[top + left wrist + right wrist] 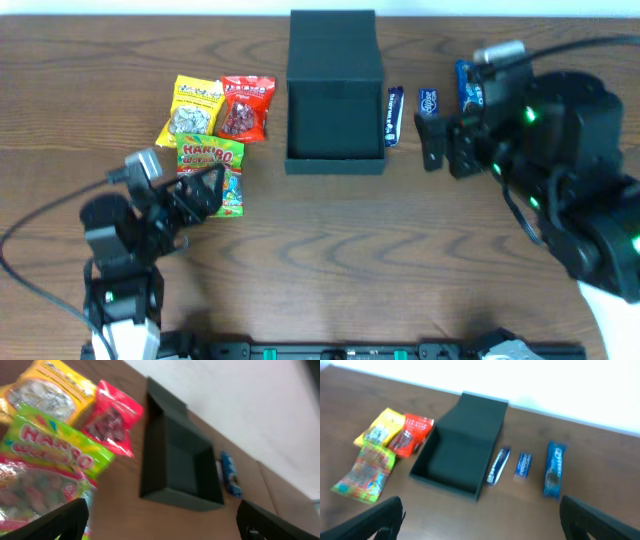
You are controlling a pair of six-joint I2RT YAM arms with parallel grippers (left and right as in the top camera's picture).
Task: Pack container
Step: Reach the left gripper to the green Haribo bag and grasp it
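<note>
The container is a dark teal-black box standing open at the table's back centre, its flap lid folded back; its inside looks empty in the left wrist view and the right wrist view. My left gripper is open and empty, just beside the green Haribo bag. My right gripper is open and empty, above the table right of the container. Both grippers' fingertips show spread wide at the wrist views' lower corners.
A yellow packet and a red packet lie left of the container. To its right lie a dark blue bar, a small blue packet and a blue Oreo pack.
</note>
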